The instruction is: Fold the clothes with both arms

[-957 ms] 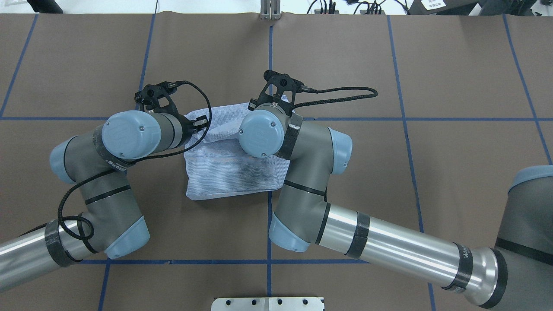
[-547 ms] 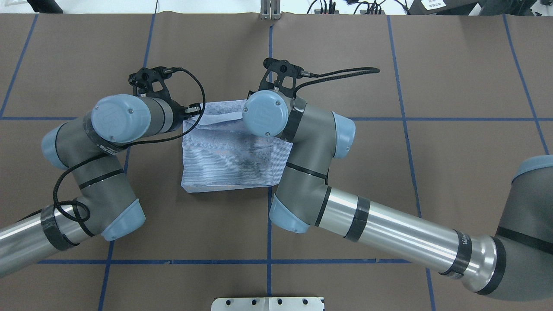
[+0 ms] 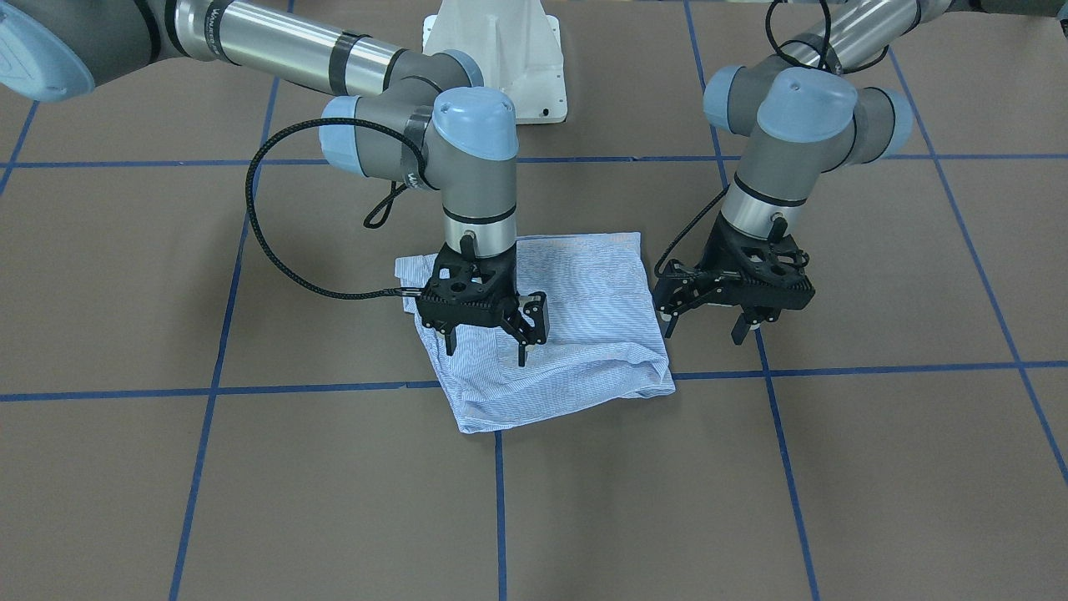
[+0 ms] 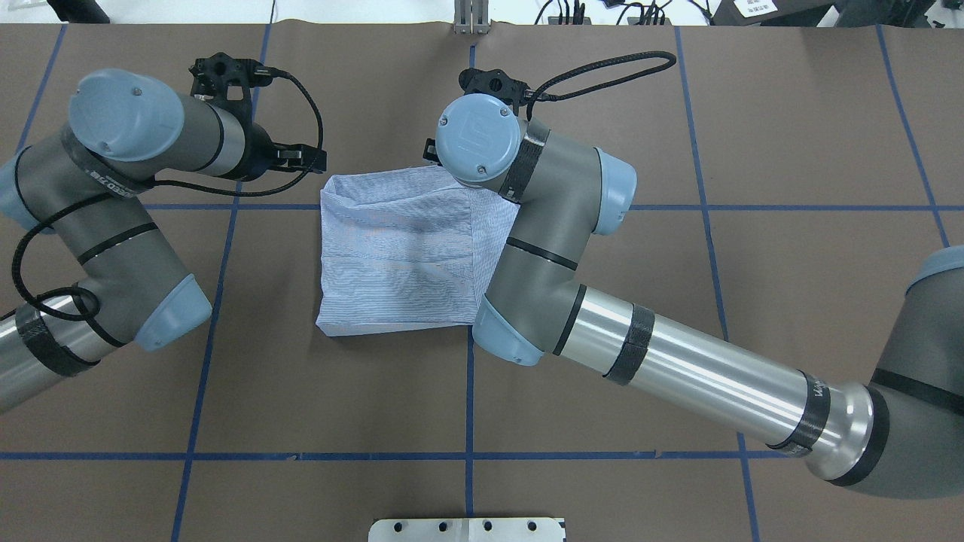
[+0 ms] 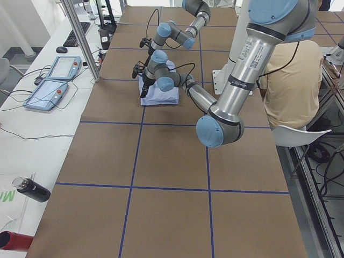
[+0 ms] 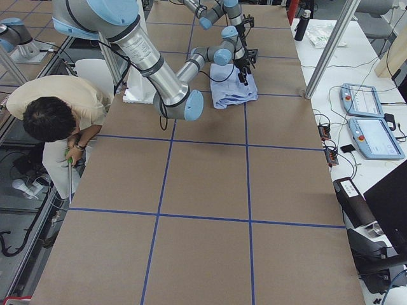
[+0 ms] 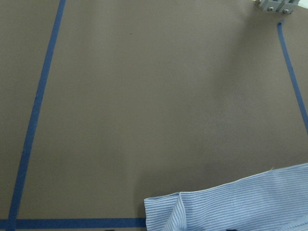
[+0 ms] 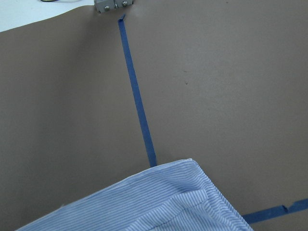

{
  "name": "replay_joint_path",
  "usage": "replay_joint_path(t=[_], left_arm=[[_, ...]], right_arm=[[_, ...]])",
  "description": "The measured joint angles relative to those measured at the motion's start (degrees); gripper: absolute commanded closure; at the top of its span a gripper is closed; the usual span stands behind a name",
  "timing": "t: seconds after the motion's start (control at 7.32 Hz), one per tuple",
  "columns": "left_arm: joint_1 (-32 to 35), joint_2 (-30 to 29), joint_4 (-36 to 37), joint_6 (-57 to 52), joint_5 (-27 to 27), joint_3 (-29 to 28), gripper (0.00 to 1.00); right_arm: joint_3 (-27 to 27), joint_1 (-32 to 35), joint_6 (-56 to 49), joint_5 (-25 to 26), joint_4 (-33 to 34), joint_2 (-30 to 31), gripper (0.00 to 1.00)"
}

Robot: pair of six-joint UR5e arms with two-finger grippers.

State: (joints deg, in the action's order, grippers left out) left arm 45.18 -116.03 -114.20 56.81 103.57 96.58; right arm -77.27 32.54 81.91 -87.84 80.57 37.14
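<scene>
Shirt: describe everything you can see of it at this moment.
The shirt is thin cloth with fine light-blue and white stripes, folded into a roughly square, slightly wrinkled bundle lying flat on the brown table. The right tool hangs open over one corner; the left tool is open beside it, clear of it.
</scene>
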Motion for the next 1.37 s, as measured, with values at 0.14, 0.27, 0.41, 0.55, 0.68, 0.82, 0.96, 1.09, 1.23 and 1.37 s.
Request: replay_joint_path(t=[0.14, 0.27, 0.41, 0.55, 0.68, 0.82, 0.96, 1.09, 1.23, 1.37], left_arm=[[1.25, 1.36, 0.36, -3.41, 1.97, 1.35, 0.00], [3.10, 5.58, 0.65, -8.85, 4.08, 4.51, 0.00], [5.48, 11.43, 0.81, -15.39, 5.54, 8.28, 0.00], [8.50, 17.56, 0.81, -22.30, 7.24, 11.31, 0.00], [12.32, 22.42, 0.66, -27.83, 10.22, 12.75, 0.00], [17.55, 26.37, 0.59, -34.02, 14.01, 13.22, 0.00], [22.87, 29.38, 0.71, -41.48, 17.16, 12.77, 0.00], [28.06, 32.12, 0.89, -47.77, 20.55, 11.66, 0.00], [32.65, 34.82, 1.29, -51.07, 24.64, 10.11, 0.00], [36.59, 36.67, 2.18, -52.82, 27.57, 8.70, 0.00]], right_arm=[[-1.03, 0.35, -2.34, -1.22, 1.66, 0.41, 0.00], [-4.85, 1.99, -7.08, -4.46, 5.98, 2.03, 0.00], [-11.72, 4.89, -13.31, -9.33, 10.96, 6.27, 0.00], [-20.20, 8.62, -20.75, -13.93, 14.98, 12.89, 0.00], [-27.02, 12.46, -28.31, -17.16, 17.87, 19.43, 0.00], [-31.86, 17.05, -37.07, -20.54, 19.97, 25.85, 0.00], [-34.84, 21.93, -45.48, -24.31, 20.72, 31.82, 0.00], [-36.94, 27.44, -54.45, -28.44, 20.89, 37.90, 0.00], [-38.17, 33.93, -64.89, -32.71, 20.95, 44.21, 0.00], [-38.26, 40.44, -74.78, -36.82, 21.00, 50.19, 0.00]])
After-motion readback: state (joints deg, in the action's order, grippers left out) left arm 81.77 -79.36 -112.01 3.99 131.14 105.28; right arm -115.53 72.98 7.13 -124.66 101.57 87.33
